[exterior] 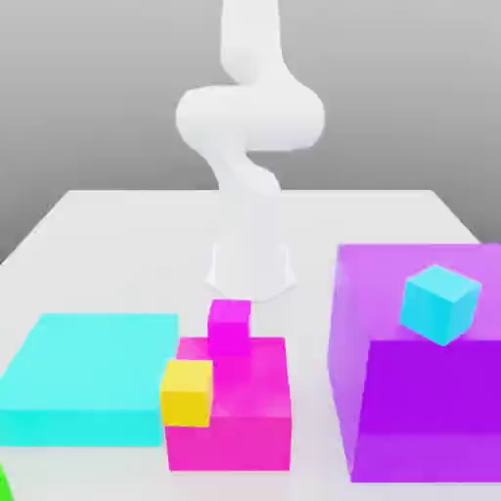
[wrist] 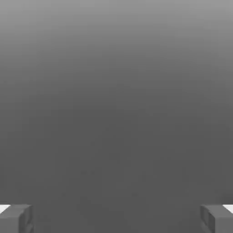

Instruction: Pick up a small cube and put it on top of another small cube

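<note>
We see our gripper [wrist: 116, 218] with fingers spread wide, holding nothing; the small magenta-pink cube [exterior: 230, 326] sits at one o'clock of the yellow cube [exterior: 187, 391].

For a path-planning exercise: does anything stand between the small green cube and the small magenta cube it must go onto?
Between the green cube, at the exterior view's lower left corner, and the small magenta cube atop the large magenta block lie the flat cyan block and the small yellow cube.
</note>
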